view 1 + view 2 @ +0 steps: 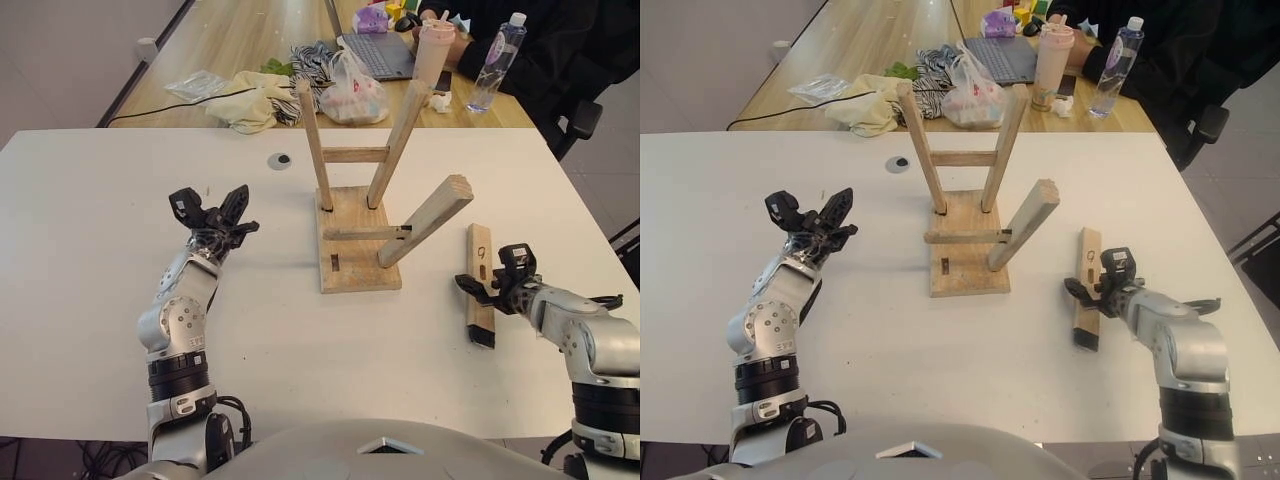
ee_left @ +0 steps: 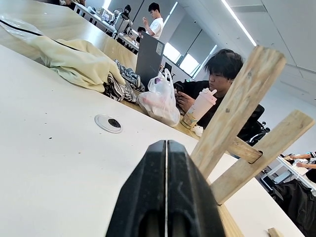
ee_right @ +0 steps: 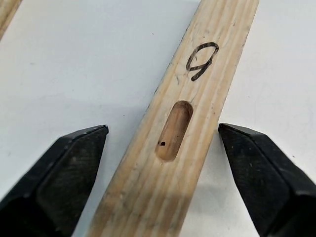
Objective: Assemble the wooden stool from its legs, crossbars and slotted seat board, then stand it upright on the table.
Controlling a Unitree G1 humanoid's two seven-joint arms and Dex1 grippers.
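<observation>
The slotted seat board (image 1: 352, 278) lies flat mid-table. Two legs (image 1: 313, 140) (image 1: 398, 140) stand up from its far end, joined by a crossbar (image 1: 355, 154). A third leg (image 1: 430, 218) leans out to the right from the board, with a second crossbar (image 1: 360, 233) reaching left from it. To the right, a loose leg (image 3: 207, 74) with a slot and a pen mark lies flat on the table. My right gripper (image 3: 163, 127) is open, one finger on each side of this leg, low over it. Left of the board, my left gripper (image 2: 166, 148) is raised, shut and holding nothing.
A round cable grommet (image 1: 282, 160) sits in the white table behind the left gripper. The wooden table beyond carries clothes, a plastic bag (image 1: 350, 95), a laptop, a cup and a water bottle (image 1: 497, 50). White tabletop stretches bare on the near and left sides.
</observation>
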